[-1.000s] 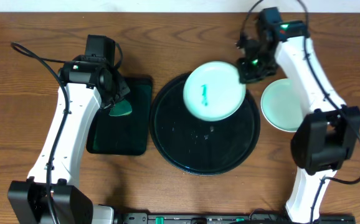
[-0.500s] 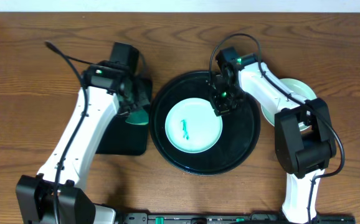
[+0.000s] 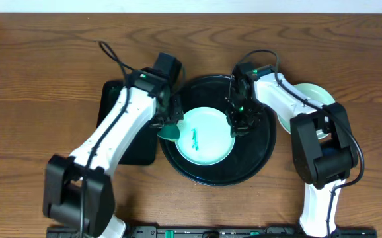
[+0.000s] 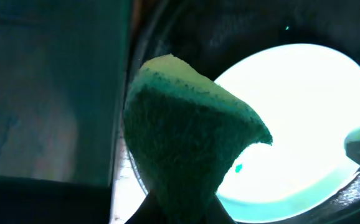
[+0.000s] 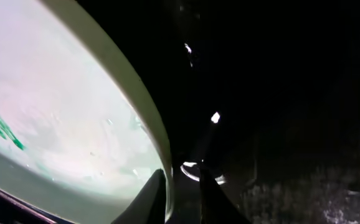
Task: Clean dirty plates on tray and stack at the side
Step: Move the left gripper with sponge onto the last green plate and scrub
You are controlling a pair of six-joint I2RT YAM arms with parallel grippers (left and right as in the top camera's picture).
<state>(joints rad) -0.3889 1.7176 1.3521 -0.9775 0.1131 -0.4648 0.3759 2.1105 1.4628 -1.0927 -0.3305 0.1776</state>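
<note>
A pale mint-green plate (image 3: 207,140) with a teal smear (image 3: 194,137) lies on the round black tray (image 3: 257,155). My right gripper (image 3: 236,125) is partly open around the plate's right rim. In the right wrist view the rim (image 5: 149,124) runs down between the two fingers of the gripper (image 5: 183,202). My left gripper (image 3: 166,122) is shut on a green sponge (image 3: 171,135) at the plate's left edge. The left wrist view shows the sponge (image 4: 186,130) over the tray rim, with the plate (image 4: 298,118) beside it. A second pale plate (image 3: 316,94) lies right of the tray, partly hidden by my right arm.
A rectangular black tray (image 3: 128,149) lies left of the round tray, mostly under my left arm. The wooden table (image 3: 39,86) surrounds everything. A black bar (image 3: 211,233) runs along the table's front edge.
My right gripper has brought the smeared plate down and left onto the round tray. My left arm has swung right from the rectangular tray, carrying the sponge to the plate's left edge.
</note>
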